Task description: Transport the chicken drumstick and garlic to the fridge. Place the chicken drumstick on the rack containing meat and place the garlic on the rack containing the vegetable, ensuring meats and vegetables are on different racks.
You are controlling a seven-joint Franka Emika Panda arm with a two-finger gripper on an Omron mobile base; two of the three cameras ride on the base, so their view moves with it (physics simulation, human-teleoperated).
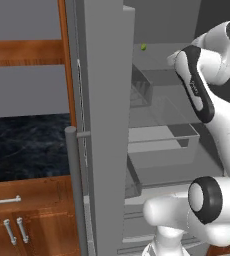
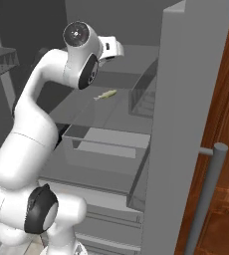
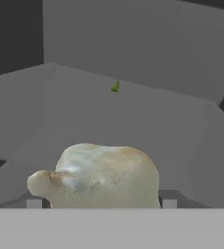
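The garlic (image 3: 102, 172), an off-white bulb with a pointed tip to the left, sits between my gripper's (image 3: 101, 202) fingertips (image 3: 34, 203), and the gripper is shut on it. It hangs low over the uppermost pale-grey rack (image 3: 148, 126) of the fridge (image 1: 104, 125). The tiny green vegetable (image 3: 115, 86) lies farther back on that rack and also shows in the left base view as the green vegetable (image 1: 143, 47). One level lower, a small pale elongated item (image 2: 105, 94) lies on the second rack (image 2: 114, 112). The chicken drumstick is out of view.
The open fridge door (image 2: 186, 124) with its bar handle (image 2: 208, 194) stands close on the right, and its door bins (image 2: 144, 97) jut inward. A clear drawer (image 2: 106, 144) sits below the racks. Wooden cabinets (image 1: 27, 215) and a dark counter (image 1: 27, 145) lie to the left.
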